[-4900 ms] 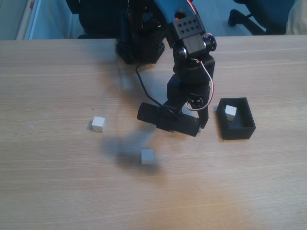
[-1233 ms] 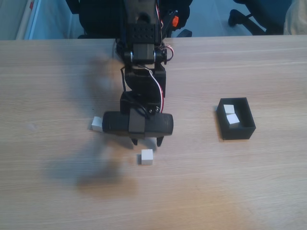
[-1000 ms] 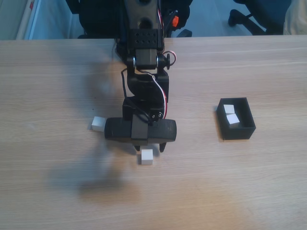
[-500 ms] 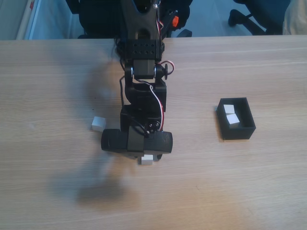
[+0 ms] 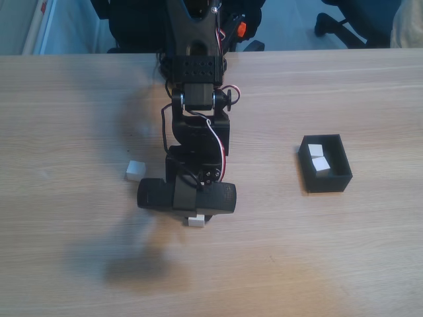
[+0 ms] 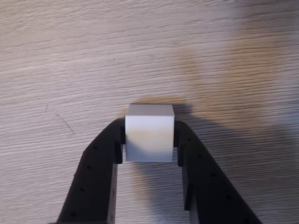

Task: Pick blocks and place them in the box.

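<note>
So on my wrist view the gripper (image 6: 149,140) has a white block (image 6: 149,133) sitting right between its two black fingers (image 6: 100,172), one finger on each side and both look like they're touching the cube's faces. Jaws are narrow, basically block-width, clamped around it. The block is down on the wooden table (image 6: 70,56), with a shadow just past it.

From the fixed view the arm (image 5: 197,125) is stretched out over the middle of the table and the wrist camera body hides most of the gripper (image 5: 195,218). I can just see a bit of that same block (image 5: 196,221) peeking out underneath it.

Another block (image 5: 135,171) is loose on the table to the left in that view, just beside the arm but not touching. The black box (image 5: 326,181) is well off to the right, with two blocks (image 5: 320,164) inside it, close together toward its far end.
</note>
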Motion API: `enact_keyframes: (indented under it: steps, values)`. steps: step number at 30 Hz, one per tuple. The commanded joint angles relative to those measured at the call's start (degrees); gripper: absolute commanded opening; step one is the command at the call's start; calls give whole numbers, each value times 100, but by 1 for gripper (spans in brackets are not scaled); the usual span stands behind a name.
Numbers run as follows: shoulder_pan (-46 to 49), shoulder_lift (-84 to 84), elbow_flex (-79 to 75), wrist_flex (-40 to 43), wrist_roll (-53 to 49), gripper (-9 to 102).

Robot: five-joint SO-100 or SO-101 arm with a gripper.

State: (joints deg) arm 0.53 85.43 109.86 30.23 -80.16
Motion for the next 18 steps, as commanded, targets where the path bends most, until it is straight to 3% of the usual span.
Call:
enact_keyframes:
  steps: [1, 5, 11, 18]
  values:
    - [-132, 642, 132, -97, 62, 0]
    - [-554, 1644, 694, -35, 229, 0]
    - [-1978, 3199, 1406, 589, 712, 0]
    - [-3516, 3384, 1028, 1116, 1266, 0]
